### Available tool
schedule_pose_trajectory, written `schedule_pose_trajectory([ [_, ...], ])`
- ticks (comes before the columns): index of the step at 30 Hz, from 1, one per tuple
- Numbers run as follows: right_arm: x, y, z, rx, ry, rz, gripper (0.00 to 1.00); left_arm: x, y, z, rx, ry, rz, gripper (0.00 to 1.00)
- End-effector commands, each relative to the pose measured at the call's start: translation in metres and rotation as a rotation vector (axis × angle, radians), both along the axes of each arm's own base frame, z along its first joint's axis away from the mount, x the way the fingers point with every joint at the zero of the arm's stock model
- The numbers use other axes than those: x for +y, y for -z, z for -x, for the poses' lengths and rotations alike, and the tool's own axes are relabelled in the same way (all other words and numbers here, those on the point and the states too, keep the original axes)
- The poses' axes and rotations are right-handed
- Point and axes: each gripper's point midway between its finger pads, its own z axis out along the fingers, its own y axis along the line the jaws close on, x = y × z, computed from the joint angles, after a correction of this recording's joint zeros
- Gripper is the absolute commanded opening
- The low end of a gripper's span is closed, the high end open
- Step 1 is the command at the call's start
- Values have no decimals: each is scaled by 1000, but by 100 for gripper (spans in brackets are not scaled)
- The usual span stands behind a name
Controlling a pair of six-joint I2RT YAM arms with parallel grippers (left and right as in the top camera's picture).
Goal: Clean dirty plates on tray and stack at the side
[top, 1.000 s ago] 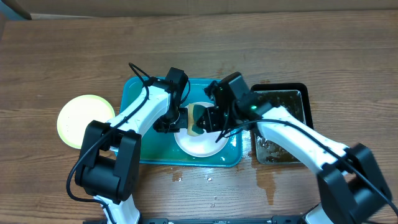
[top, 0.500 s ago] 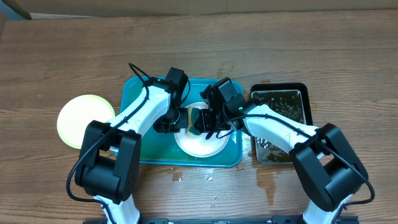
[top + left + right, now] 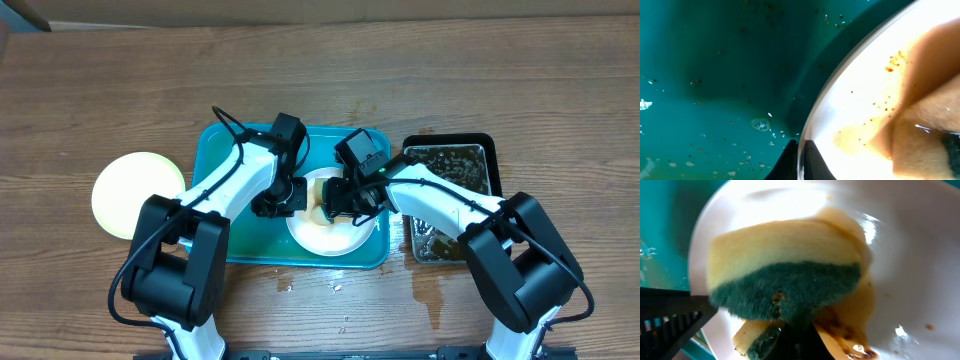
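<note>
A white plate (image 3: 332, 238) lies in the teal tray (image 3: 215, 150), with brown sauce smears (image 3: 850, 330). My left gripper (image 3: 293, 197) is shut on the plate's left rim; in the left wrist view its fingertips (image 3: 801, 160) pinch the rim of the plate (image 3: 865, 90). My right gripper (image 3: 347, 200) is shut on a yellow sponge with a green scourer (image 3: 785, 265) and presses it on the plate (image 3: 920, 255). A pale yellow-green plate (image 3: 135, 193) lies on the table left of the tray. No other white plate shows.
A black pan of murky water (image 3: 455, 160) stands right of the tray. Water drops and a wet streak (image 3: 425, 285) lie on the wooden table in front. The tray floor (image 3: 715, 75) is wet and speckled. Cardboard runs along the far edge.
My right arm has come down and turned the sponge on the plate, now showing its yellow side from above. My left gripper and the plate have shifted slightly right.
</note>
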Motion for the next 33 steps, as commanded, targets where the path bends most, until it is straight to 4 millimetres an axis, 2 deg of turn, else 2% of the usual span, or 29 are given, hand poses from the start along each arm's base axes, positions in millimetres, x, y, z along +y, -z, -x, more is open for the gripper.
schedule_pose_trajectory([
  [1,-38,24,2,24,73,174,4,22,6,12,12,-52,-107,4],
  [6,-64,26,8,68,107,257,4,24,6,12,10,-57,-118,4],
  [8,-76,22,9,77,126,284,4,26,6,11,9,-78,-122,4],
  [11,-83,11,6,58,127,289,4,28,6,11,10,-100,-123,4],
  [15,-77,-16,1,-29,50,241,4,30,5,9,8,-114,-121,4],
  [19,-60,-57,3,-119,-50,122,4,30,-2,6,-6,-116,-116,4],
  [23,-58,-97,0,-219,-57,62,4,28,-18,0,-54,-119,-97,4],
  [26,-72,-125,-7,-303,-12,55,4,28,-36,-6,-115,-123,-84,4],
  [28,-84,-133,-11,-327,21,71,4,34,-49,-9,-161,-126,-104,4],
  [30,-107,-135,-15,-330,76,128,4,42,-62,-10,-208,-129,-136,4],
  [33,-147,-125,-17,-288,162,241,4,57,-83,-12,-278,-138,-200,4],
])
